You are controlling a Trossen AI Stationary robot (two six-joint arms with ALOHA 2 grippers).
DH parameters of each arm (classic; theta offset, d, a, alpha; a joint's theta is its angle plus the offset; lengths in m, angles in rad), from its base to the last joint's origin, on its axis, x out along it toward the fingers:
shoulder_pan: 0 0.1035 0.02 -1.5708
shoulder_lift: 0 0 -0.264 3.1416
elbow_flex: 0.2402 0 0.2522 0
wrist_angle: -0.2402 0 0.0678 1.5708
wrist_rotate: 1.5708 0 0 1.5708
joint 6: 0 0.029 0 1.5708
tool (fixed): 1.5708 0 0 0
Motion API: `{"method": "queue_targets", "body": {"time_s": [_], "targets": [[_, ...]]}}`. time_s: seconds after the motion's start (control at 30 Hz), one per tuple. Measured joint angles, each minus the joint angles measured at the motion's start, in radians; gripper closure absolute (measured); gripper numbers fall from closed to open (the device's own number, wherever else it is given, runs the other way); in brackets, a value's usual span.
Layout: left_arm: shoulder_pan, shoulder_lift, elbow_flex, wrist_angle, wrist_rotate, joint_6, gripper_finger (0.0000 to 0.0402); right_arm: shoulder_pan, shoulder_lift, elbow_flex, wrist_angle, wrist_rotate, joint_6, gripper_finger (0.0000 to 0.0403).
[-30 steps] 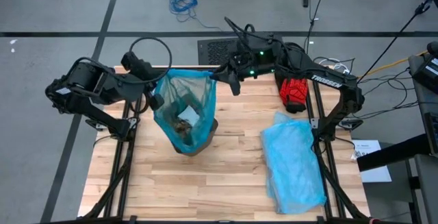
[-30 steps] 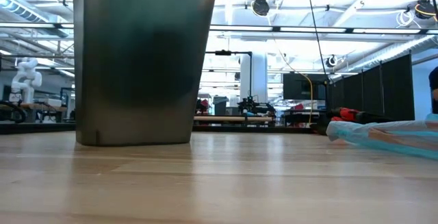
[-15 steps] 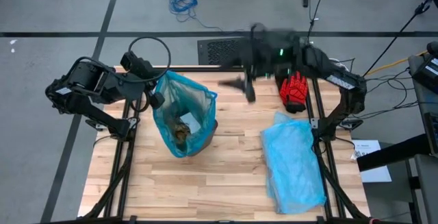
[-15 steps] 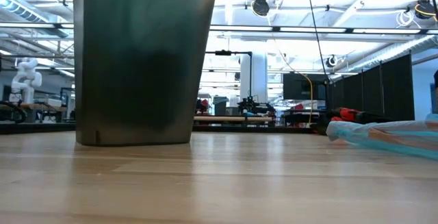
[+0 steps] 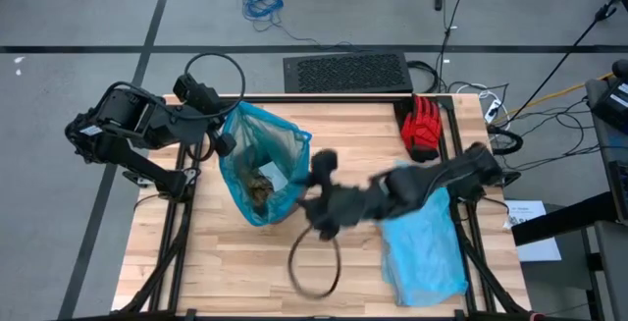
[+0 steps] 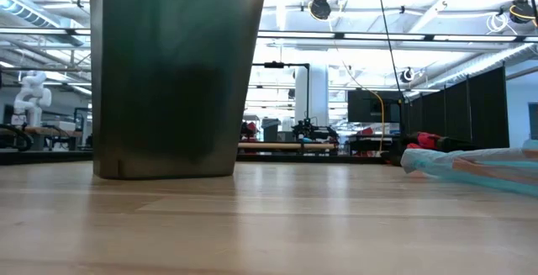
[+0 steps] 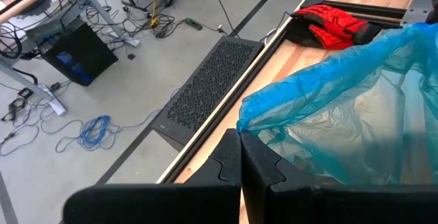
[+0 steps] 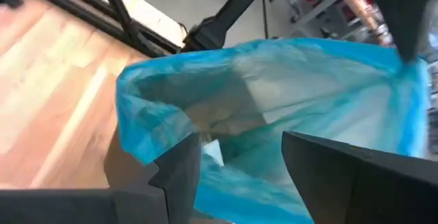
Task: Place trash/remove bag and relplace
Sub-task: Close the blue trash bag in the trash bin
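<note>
The teal-green bag [image 5: 261, 156] sits in the brown bin [image 6: 172, 73] with its mouth open. Brown trash scraps [image 5: 259, 187] and a white scrap [image 5: 276, 172] lie inside it. My left gripper [image 5: 224, 136] is shut on the bag's left rim. My right gripper [image 5: 314, 188] is blurred in the high view, just right of the bag. The right wrist view shows it [image 8: 239, 176] open, facing the bag [image 8: 274, 101] with nothing between its fingers. My left gripper pinches the bag's rim [image 7: 241, 124] on the side toward the table's left edge, between its two shut fingers [image 7: 239, 162]. The fingers come from the left, slanting down. That edge is held up above the bin while the rest of the bag hangs inside it.
A paler sky-blue plastic bag [image 5: 422, 238] lies flat at the near right. A red glove [image 5: 424, 130] lies at the far right. A loop of the right arm's cable [image 5: 314, 264] hangs over the wood in front of the bin.
My right gripper has let go of the bag's far-right rim. It has swung fast from the table's far edge toward the near side and now faces the bag from its right. The freed rim has slackened and drawn in toward the bin. The left gripper still holds its edge.
</note>
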Motion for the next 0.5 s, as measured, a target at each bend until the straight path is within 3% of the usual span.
{"method": "queue_targets", "body": {"time_s": [0.3,0.5], "targets": [[0.000,0.000,0.000,0.000,0.002,0.002,0.0402,0.099,0.175,0.000,0.085,0.138,-0.024,0.0206],[0.000,0.000,0.000,0.000,0.004,0.029,0.0402,0.099,0.260,0.000,0.087,0.158,-0.054,0.0206]]}}
